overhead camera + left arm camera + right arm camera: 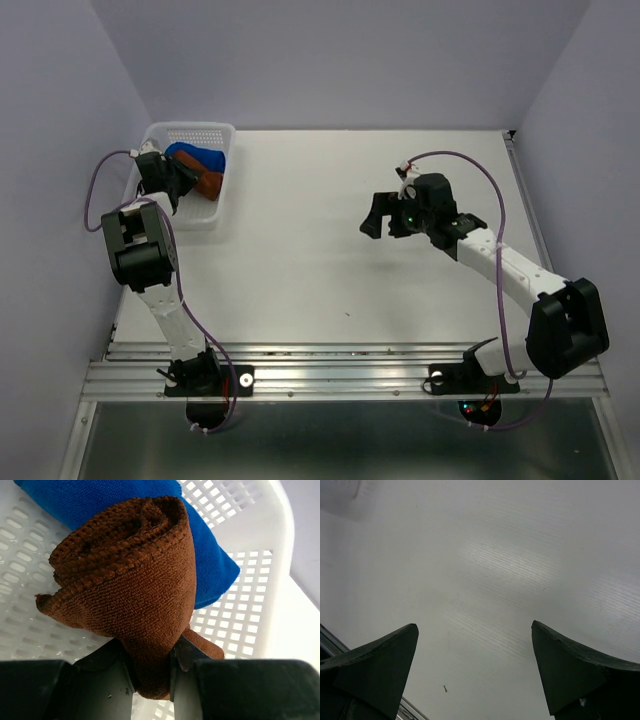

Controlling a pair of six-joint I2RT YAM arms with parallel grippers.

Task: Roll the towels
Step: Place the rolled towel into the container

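Rust-brown towel (135,585) bunched, pinched by left tool (150,675), blue towel (100,500) behind

surf: white table (330,260) | on it: 1 white perf. basket (200,133) | pos: far-L corner, sits flat

**Towels only partly seen**

In the left wrist view the blue towel (95,500) runs off the top edge, and the brown towel (130,585) disappears at its lower end into the left tool (150,672). From above, that tool covers part of it.
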